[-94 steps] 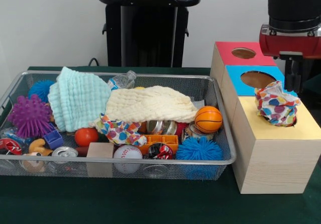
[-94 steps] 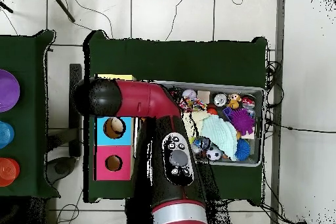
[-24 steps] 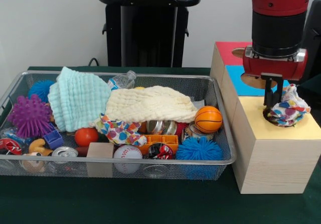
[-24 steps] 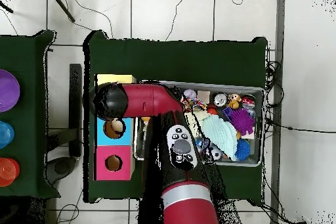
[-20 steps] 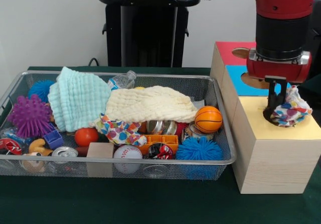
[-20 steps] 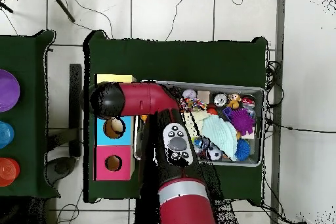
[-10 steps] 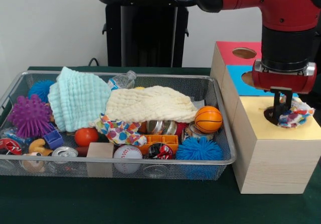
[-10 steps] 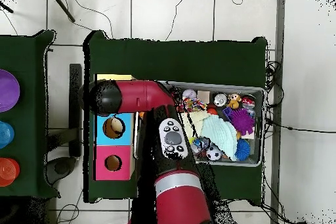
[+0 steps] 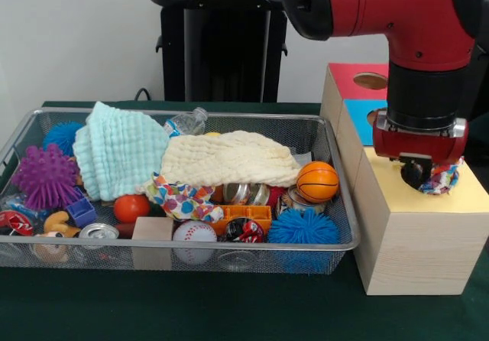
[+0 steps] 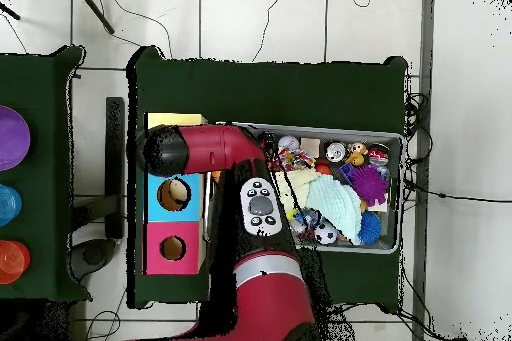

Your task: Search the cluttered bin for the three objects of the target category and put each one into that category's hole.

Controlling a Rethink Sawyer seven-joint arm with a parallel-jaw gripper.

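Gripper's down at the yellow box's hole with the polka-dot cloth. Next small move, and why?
Probably press a little deeper. A bit of the polka-dot cloth shows bunched above the hole in the yellow box, beside the gripper, so it isn't fully in. Whether the gripper is open can't be seen.

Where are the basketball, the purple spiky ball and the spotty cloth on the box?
basketball (image 9: 317, 182): front view, middle of the ball.
purple spiky ball (image 9: 46, 176): front view, its centre.
spotty cloth (image 9: 442, 179): front view, the bit showing beside the arm.
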